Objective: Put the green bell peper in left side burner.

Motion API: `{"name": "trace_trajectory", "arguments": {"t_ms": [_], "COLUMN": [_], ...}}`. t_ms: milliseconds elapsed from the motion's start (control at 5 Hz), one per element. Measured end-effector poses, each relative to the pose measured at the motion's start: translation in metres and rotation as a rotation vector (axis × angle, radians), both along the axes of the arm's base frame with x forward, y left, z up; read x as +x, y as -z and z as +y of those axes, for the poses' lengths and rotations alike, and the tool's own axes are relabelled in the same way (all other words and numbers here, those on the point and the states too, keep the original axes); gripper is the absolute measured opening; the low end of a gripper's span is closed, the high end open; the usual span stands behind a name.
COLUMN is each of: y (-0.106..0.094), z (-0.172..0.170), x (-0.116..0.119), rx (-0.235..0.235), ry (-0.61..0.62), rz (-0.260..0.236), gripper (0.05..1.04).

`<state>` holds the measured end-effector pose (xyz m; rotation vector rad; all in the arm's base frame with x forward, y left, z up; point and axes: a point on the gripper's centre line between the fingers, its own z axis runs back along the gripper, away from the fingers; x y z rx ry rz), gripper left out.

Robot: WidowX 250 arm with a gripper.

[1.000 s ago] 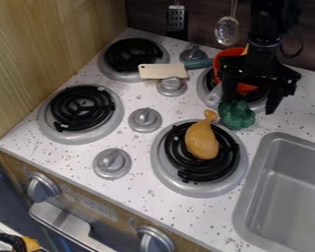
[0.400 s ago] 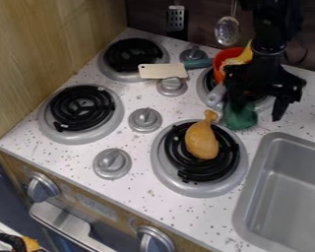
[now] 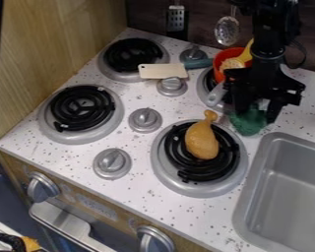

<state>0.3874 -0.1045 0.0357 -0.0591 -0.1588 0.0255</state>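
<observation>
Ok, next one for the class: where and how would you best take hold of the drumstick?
Probably the thick body of the drumstick, from straight above, closing across its width. It lies lengthwise on the burner, both long sides free. The knobbed end is narrower and points towards the pepper, so a grip there looks more crowded and less balanced.

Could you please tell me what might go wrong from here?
The green pepper could slip during a grasp and roll toward the nearby sink. The gripper might knock the gray handle close beside it. A low carry towards the drumstick could clip it.
</observation>
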Motion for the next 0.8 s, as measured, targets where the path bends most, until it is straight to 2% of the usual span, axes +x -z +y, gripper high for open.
{"name": "trace_trajectory", "arguments": {"t_ms": [200,400,600,800], "y": [0.004,0.004,0.001,-0.003], "z": [0.002,0.004,0.002,-0.008], "x": [0.000,-0.001,-0.001,-0.006], "rx": [0.002,0.009,0.023,0.045], "ry": [0.003,-0.015,-0.043,-0.095], "rz": [0.010,0.020,0.028,0.041], "gripper": [0.633,0.367,0.322,0.322]}}
